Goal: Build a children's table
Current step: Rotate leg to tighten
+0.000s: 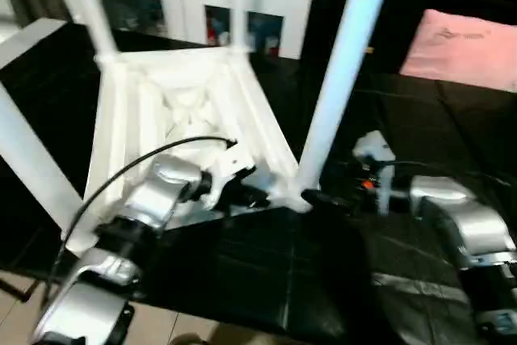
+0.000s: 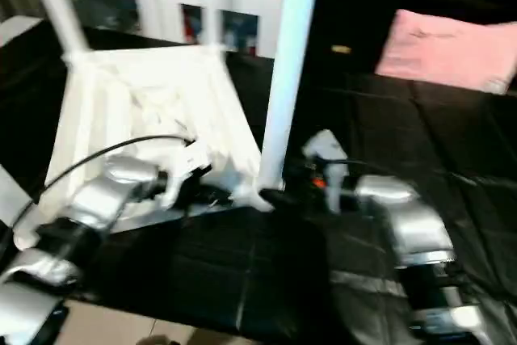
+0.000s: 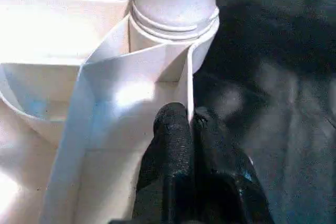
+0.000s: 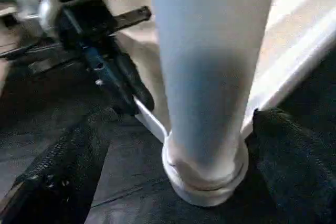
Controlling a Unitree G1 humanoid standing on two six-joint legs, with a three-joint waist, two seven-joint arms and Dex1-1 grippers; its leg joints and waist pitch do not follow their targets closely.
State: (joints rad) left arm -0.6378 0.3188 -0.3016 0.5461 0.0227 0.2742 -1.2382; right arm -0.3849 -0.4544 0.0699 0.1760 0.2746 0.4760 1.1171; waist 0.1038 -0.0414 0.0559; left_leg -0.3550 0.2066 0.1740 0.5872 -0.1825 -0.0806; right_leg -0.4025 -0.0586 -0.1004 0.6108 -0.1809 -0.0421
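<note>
The white tabletop [image 1: 190,111] is lying upside down on the black surface [image 1: 266,280], its ribbed underside facing up, near that surface's front edge. Four white legs are standing up from its corner sockets: the near-right leg [image 1: 339,70] is rising tall at the corner closest to the right arm, the near-left leg [image 1: 32,163] is slanting up at the left front corner, and the two far legs [image 1: 89,6] are rising at the back corners.

The left gripper [image 3: 190,121] is clenching the thin outer wall of the tabletop along its near edge, one black finger [image 3: 170,135] sitting inside the wall and the other outside it, just beside the socket of the near-right leg. The left forearm [image 1: 157,191] is reaching over the front edge of the black surface with a black cable arcing above it.

The right gripper [image 4: 202,145] is spreading wide around the base of the near-right leg, its two dark fingers [image 4: 47,182] standing on either side of the socket and apart from the leg. The right forearm [image 1: 468,224] is lying over the black surface to the right.

A pink pillow [image 1: 464,46] is resting toward the far right corner, and a white cabinet [image 1: 202,6] is standing behind the tabletop
</note>
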